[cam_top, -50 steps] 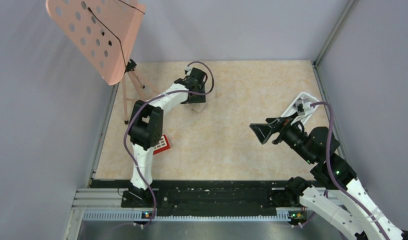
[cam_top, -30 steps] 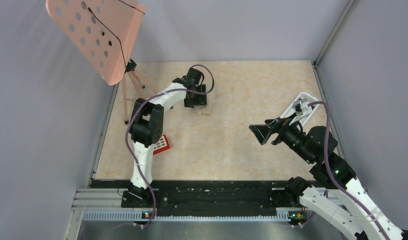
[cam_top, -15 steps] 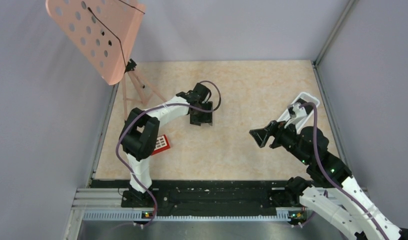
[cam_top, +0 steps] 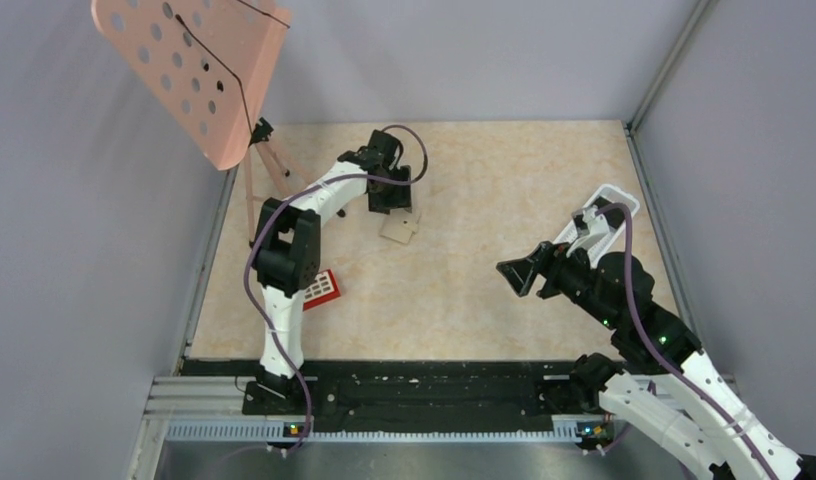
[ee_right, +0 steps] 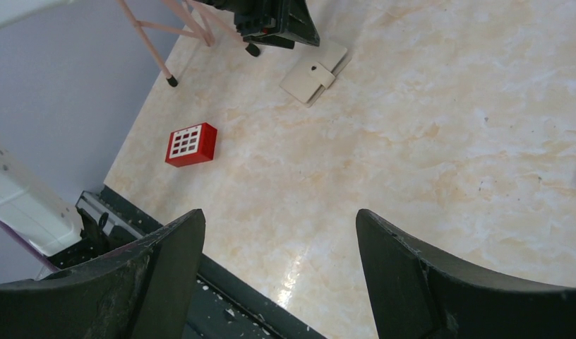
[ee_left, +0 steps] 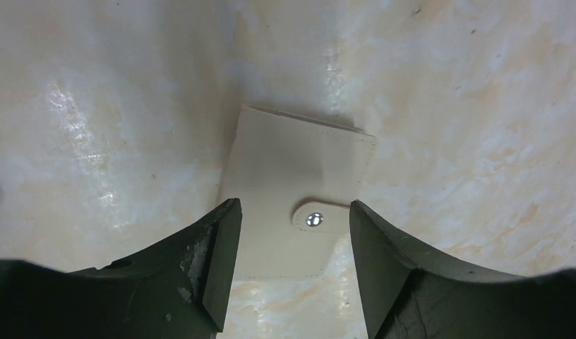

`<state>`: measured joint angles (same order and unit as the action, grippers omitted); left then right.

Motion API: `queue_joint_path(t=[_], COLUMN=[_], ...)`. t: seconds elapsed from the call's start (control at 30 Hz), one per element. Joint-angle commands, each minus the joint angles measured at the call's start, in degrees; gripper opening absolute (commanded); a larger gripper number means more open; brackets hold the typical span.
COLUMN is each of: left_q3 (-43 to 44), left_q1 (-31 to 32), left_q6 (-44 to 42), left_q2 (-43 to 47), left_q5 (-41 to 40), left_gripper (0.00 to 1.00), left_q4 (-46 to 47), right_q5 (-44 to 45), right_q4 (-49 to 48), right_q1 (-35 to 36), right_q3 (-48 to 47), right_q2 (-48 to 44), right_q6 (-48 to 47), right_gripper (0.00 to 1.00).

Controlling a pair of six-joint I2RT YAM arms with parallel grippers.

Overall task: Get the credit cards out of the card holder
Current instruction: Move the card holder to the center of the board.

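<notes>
Pale marbled tabletop (cam_top: pixel 504 180), and the card holder (ee_left: pixel 299 183) lies flat just left of its centre, closed, tan face up, no credit cards showing. Left gripper (ee_left: pixel 294 212) is poised over it, jaws spread either side of the snap tab (ee_left: pixel 315 219), gripping nothing; right gripper (ee_right: pixel 278 219) hangs wide open, well apart. Looks like the opening step, so next that tab needs undoing, probably with the holder pinned.
</notes>
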<state>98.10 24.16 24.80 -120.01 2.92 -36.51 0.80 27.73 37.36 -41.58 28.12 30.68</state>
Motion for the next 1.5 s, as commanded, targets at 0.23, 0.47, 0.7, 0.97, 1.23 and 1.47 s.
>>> queue_joint_path(t=[0.23, 0.47, 0.7, 0.97, 1.23, 1.47], left_q3=[5.80, 4.11, -6.30, -21.20, -31.11, -38.78], left_q1=[-4.86, -4.25, -1.04, 6.63, 11.01, 10.77], left_q6=[-9.68, -8.74, -4.65, 4.06, 19.48, 29.95], left_q2=[-6.74, -6.77, -0.40, 9.21, 17.22, 24.22], left_q5=[11.06, 13.57, 17.17, 21.09, 23.36, 20.38], left_gripper=[0.65, 0.58, 0.49, 0.45, 0.38, 0.42], left_q4=[-4.56, -4.86, 1.57, 12.77, 20.56, 24.04], right_q5=[-0.40, -0.54, -0.01, 5.61, 6.29, 6.17], right_q4=[-2.12, -2.60, -2.29, -0.66, -0.98, -3.79], right_q1=[-0.01, -0.06, -0.02, 0.00, -0.03, -0.01], right_q3=[-0.27, 0.19, 1.76, 3.75, 6.26, 7.50], right_q2=[-0.59, 0.22, 1.16, 2.84, 9.80, 20.64], right_q6=[0.57, 0.30, -1.67, 2.01, 7.63, 15.93], right_gripper=[0.79, 0.78, 0.73, 0.62, 0.48, 0.34])
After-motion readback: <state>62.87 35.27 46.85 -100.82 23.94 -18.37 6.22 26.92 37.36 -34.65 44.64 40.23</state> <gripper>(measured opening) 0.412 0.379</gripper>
